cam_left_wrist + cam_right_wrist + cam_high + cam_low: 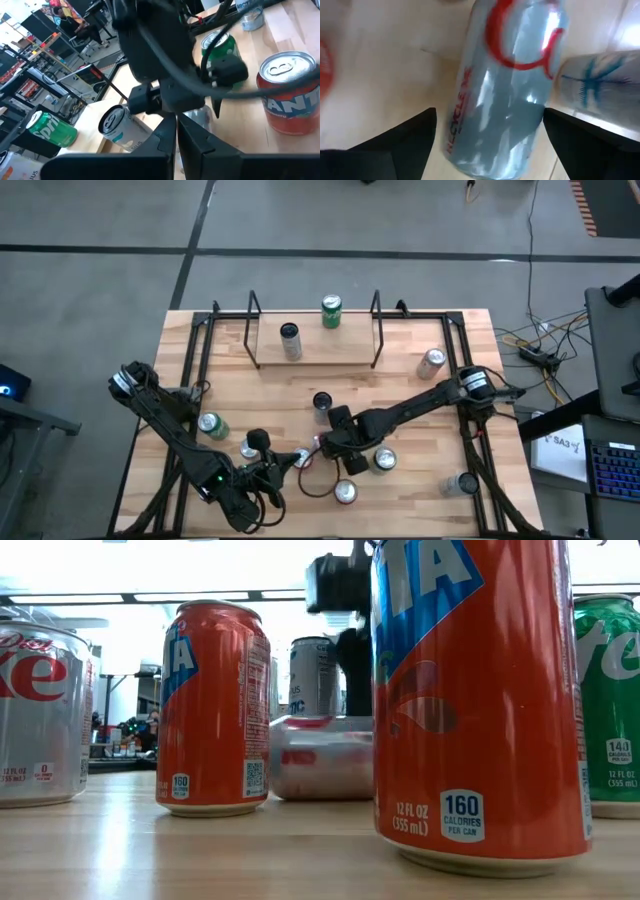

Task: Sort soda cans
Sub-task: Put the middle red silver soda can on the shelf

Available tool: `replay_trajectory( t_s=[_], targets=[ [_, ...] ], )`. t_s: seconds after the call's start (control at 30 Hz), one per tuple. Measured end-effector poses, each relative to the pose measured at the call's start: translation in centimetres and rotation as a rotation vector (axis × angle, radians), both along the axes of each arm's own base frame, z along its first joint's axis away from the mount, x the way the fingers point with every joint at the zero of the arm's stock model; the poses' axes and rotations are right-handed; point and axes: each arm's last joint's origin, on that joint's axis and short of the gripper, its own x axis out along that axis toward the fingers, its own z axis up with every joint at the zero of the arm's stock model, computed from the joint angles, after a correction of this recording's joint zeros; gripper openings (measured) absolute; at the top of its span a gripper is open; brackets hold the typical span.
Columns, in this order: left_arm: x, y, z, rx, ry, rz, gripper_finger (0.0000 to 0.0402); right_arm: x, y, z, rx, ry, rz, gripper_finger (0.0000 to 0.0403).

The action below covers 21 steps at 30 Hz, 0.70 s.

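Silver can (505,85) lies on its side on the bench (400,385) near the front centre, its long axis running between the spread fingers of the right end effector (322,446), which has not closed on it. Orange Fanta cans (212,705) and a green Sprite can (610,700) stand upright around it. Left end effector (290,460) sits just beside, fingers together.

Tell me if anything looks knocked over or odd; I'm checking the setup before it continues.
One silver can lies on its side mid-table while the others around it stand upright; the right gripper is open on either side of it. Another silver can near the right edge stands upright too. No spill shows.
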Motion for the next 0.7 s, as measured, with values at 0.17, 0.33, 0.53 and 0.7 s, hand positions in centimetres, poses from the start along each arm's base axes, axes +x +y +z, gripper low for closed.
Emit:
replay_trajectory(
  t_s=[0.17,0.33,0.53,0.7],
  targets=[
    [0.0,0.0,0.0,-0.001,0.000,0.001,0.0000,0.3,-0.4,-0.9,-0.010,0.023,0.011,0.0352],
    [0.0,0.0,-0.1,0.003,0.003,0.001,0.0000,0.4,-0.5,-1.5,-0.021,0.037,0.017,0.0340],
    [0.0,0.1,0.0,0.017,-0.007,0.017,0.0000,0.4,-0.6,-1.3,-0.021,0.033,0.007,0.0284],
    [0.0,0.2,0.4,0.037,-0.005,0.014,0.0000,-0.3,-0.9,0.1,-0.057,0.039,-0.018,0.0284]
  ],
)
